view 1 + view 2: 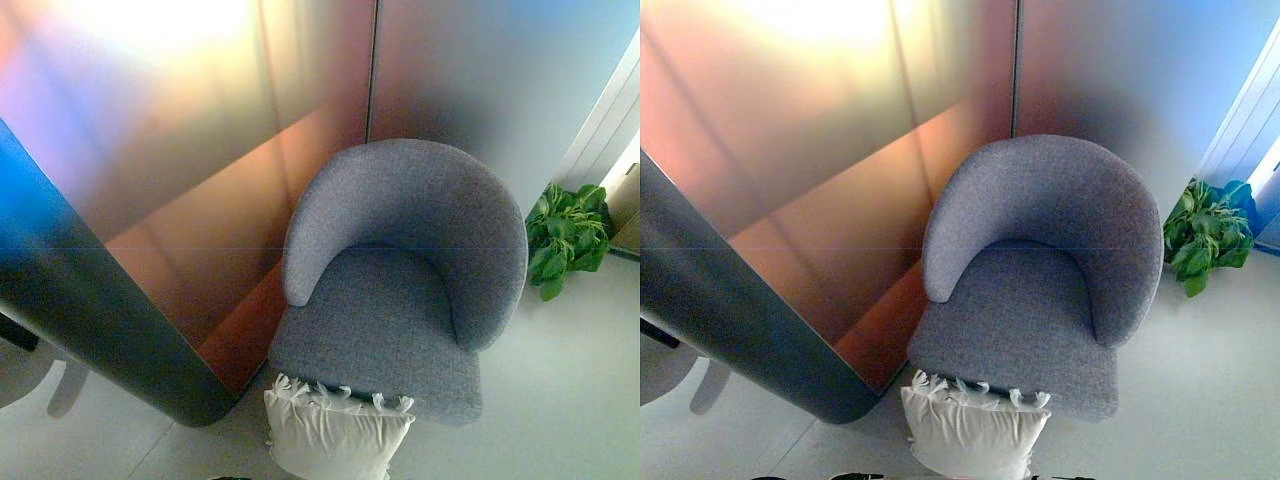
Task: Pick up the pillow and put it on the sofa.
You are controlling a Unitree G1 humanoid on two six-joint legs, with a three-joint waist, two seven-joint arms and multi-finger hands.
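Observation:
A white pillow [335, 434] with a frilled top edge stands on the floor, leaning against the front of the seat. Just behind it is the sofa [400, 290], a grey fabric armchair with a curved back and nothing on its seat cushion. The pillow's lower part runs off the bottom edge of both views. Both hands just show at the bottom edge of the right view.
A frosted glass wall [220, 150] runs behind and to the left of the chair, ending in a rounded dark corner post [110, 330]. A green leafy plant [568, 238] stands on the floor to the chair's right. Pale floor [560, 400] spreads on the right.

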